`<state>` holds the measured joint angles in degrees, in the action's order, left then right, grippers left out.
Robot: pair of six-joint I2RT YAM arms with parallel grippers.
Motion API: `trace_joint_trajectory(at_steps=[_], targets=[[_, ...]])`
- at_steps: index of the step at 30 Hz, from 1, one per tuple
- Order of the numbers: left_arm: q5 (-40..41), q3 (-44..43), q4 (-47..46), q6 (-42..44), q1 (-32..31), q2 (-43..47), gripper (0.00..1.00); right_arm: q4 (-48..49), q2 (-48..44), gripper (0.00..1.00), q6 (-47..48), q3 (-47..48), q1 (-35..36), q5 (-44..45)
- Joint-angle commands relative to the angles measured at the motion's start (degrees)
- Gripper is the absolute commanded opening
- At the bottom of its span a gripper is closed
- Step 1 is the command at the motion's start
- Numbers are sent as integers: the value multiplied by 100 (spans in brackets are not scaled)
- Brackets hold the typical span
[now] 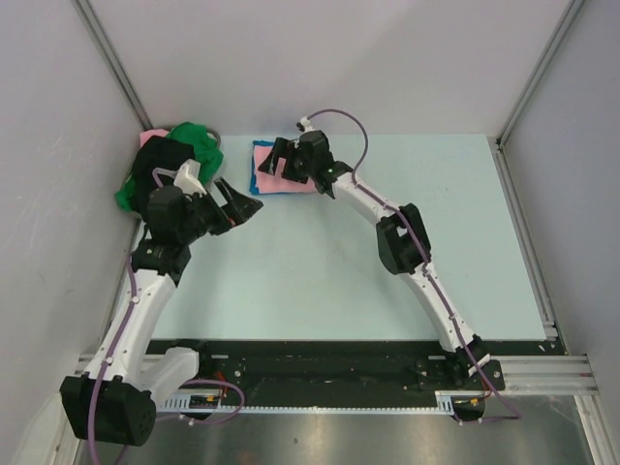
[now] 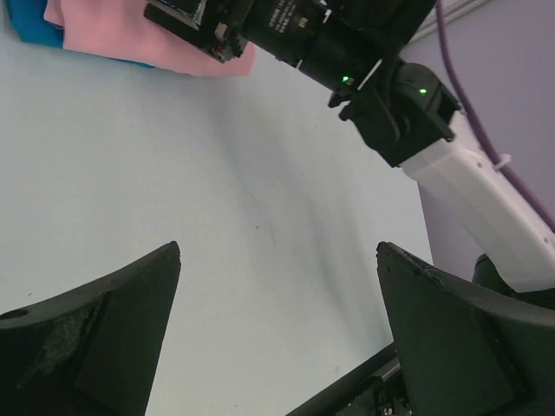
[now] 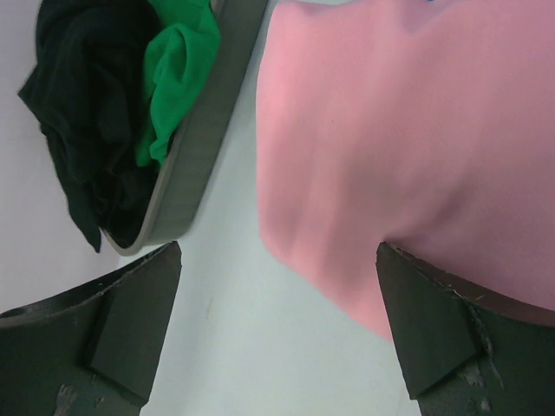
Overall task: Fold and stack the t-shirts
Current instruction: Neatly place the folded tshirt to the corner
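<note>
Far left corner: the grey basket holds the green t-shirt and the black t-shirt, both crumpled and spilling over the rim. Both are soft, light cloth with no stiffness. They will sag and drag when lifted, so the best hold is judged to be a pinch on a raised fold or a hem at the top of the heap, not a scoop from below. The two may be tangled, so lifting one could pull the other out.

Just right of the basket: the left gripper hangs above bare table, jaws spread wide, holding nothing.

Far centre: the pink t-shirt lies folded flat on the blue t-shirt, whose edge shows along the left and near sides. A folded stack shifts easily under a sideways push.

The right gripper sits low over the pink t-shirt's left edge, jaws apart, gripping nothing. One finger overlaps the cloth. Whether it touches cannot be told.

Clearances: the basket sits just beside the stack, with a narrow strip of table between. The left wall is close behind the basket. The near and right parts of the table offer the widest room for spreading a shirt.
</note>
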<state>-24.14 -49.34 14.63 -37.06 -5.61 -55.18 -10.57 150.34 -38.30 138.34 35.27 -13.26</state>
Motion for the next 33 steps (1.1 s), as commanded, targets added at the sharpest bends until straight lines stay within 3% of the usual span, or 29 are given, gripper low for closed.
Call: trace_joint_trajectory(at_steps=[1, 10, 14, 18, 24, 33], targets=[[15, 30, 39, 287, 7, -71, 100, 1556, 617, 100, -897, 149, -90, -791], [-170, 188, -242, 173, -2, -344, 100, 2805, 2084, 100, -1960, 948, -310, -222], [-161, 171, -242, 190, -11, -353, 100, 3437, 2271, 100, -2409, 844, -406, 209], [-117, 56, -84, 304, -28, -345, 100, 3921, 2149, 100, -2769, 712, -547, 0], [-196, 30, -40, 243, -63, -160, 100, 4827, 869, 100, -2788, -342, -591, -449], [402, -759, 1093, 612, -72, 262, 100, 5785, -1479, 100, -2823, -1783, -731, -1275]])
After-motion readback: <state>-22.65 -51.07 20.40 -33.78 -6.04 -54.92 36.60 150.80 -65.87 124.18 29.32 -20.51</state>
